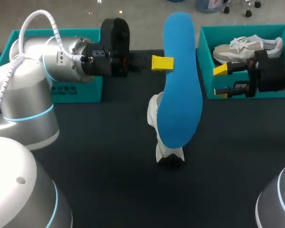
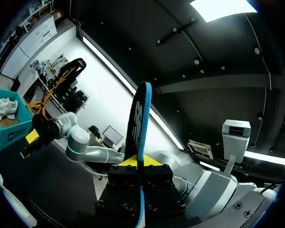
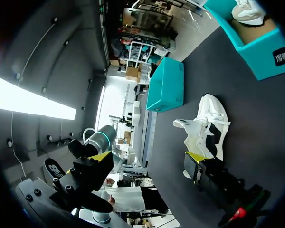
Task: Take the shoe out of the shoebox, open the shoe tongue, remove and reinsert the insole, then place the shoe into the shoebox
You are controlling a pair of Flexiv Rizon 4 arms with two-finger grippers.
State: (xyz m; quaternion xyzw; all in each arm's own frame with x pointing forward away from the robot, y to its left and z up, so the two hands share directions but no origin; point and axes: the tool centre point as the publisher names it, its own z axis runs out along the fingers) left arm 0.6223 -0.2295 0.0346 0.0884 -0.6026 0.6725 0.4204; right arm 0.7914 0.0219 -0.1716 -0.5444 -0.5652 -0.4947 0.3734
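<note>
My left hand (image 1: 162, 63) pinches the blue insole (image 1: 180, 85) raised above the white shoe (image 1: 153, 114) on the counter (image 1: 109, 156); my right hand (image 1: 221, 82) is wide and empty beside the shoebox (image 1: 205, 57). I fear the insole bends or slips on reinsertion, because nothing holds the shoe steady

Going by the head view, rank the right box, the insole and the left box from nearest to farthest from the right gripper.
From the right gripper:
1. The right box, right beside it on the right side.
2. The insole, raised at the middle.
3. The left box, far over on the left.
</note>
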